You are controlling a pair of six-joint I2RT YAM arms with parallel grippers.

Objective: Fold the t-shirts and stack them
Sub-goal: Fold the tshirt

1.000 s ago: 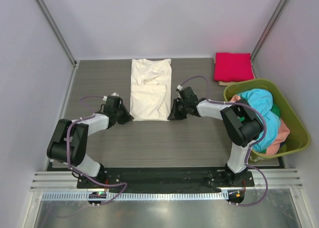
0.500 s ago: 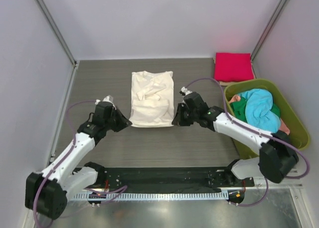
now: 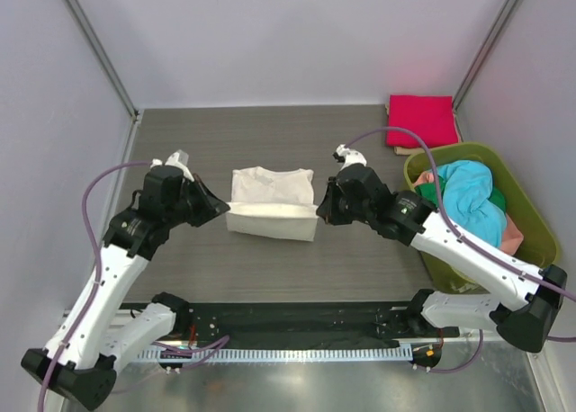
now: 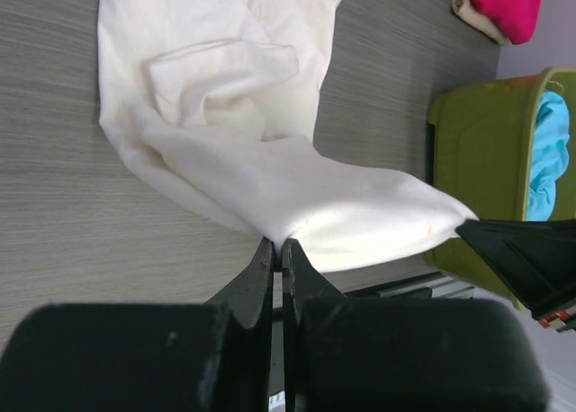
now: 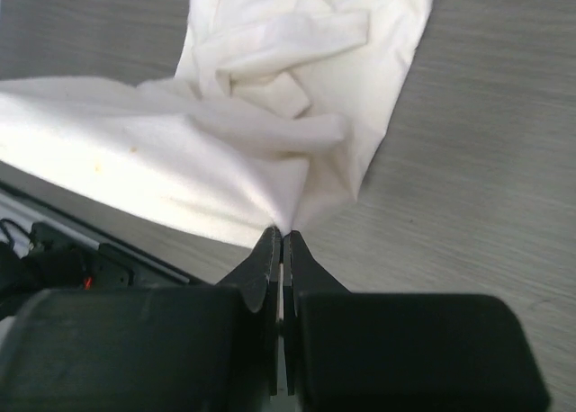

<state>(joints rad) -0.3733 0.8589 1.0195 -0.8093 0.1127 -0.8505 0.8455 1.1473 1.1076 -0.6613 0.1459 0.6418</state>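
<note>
A cream-white t-shirt (image 3: 270, 201) hangs between my two grippers above the middle of the table, its near edge lifted and stretched taut, its far part still resting on the wood. My left gripper (image 3: 223, 212) is shut on the shirt's left near corner (image 4: 270, 232). At the right near corner (image 5: 286, 223) my right gripper (image 3: 319, 212) is pinched shut on the cloth. A folded magenta-red t-shirt (image 3: 421, 120) lies at the back right. Turquoise (image 3: 470, 196), green and salmon-pink t-shirts are heaped in the basket.
An olive-green plastic basket (image 3: 531, 219) stands at the right edge of the table, close to my right arm. A tan piece shows under the magenta shirt (image 4: 500, 5). Walls close the table on three sides.
Both grippers have risen and pulled toward the near edge with the cream shirt's corners, lifting its near half off the table. The shirt now looks much shorter from above.
</note>
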